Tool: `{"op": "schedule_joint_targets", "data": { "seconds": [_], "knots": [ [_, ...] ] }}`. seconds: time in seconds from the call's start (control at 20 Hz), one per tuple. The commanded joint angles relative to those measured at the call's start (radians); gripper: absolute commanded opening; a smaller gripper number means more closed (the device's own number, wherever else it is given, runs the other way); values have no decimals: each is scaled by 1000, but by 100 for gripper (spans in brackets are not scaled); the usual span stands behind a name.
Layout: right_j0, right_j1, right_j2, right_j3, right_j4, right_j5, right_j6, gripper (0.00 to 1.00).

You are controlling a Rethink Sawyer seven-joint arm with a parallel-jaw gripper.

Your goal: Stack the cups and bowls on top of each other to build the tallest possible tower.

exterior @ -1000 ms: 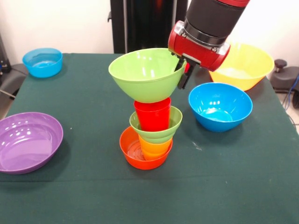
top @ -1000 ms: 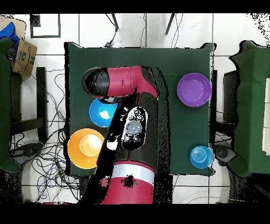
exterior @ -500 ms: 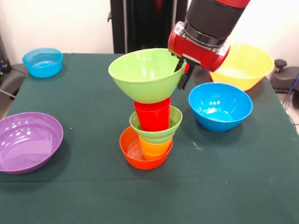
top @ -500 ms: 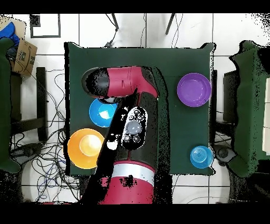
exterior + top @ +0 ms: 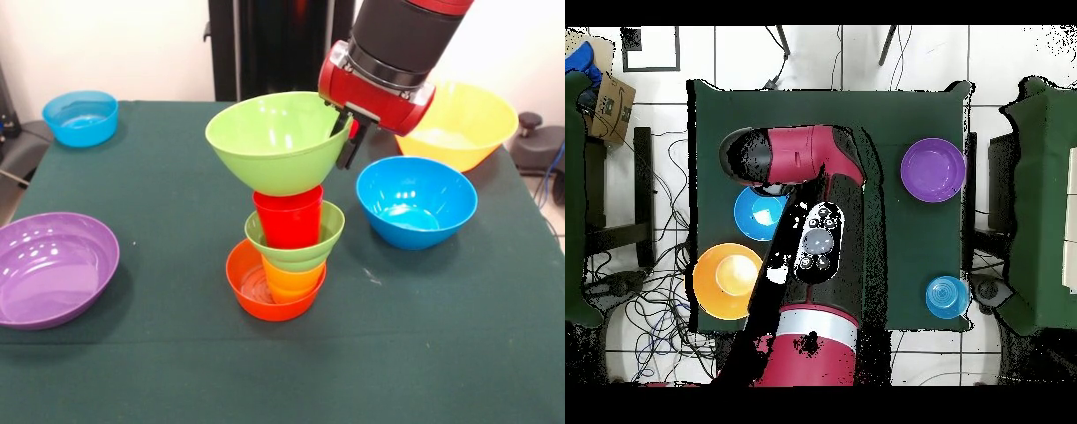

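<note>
No readable text, labels, brands or numbers on bowls, cups, arm or table in either view.

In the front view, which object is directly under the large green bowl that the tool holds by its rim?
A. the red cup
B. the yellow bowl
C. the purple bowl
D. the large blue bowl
A: the large green bowl, gripped at its rim by the tool, has its base right over the red cup at the top of the tower.
</note>
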State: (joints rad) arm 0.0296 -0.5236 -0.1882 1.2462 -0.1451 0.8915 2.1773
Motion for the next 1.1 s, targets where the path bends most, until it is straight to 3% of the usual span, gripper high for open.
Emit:
{"op": "schedule_joint_targets", "data": {
  "seconds": [0.05,1.1],
  "knots": [
    [11,24,75,40,-34,-6,-7,0],
    [10,52,74,-57,-38,118,-43,0]
  ]
}}
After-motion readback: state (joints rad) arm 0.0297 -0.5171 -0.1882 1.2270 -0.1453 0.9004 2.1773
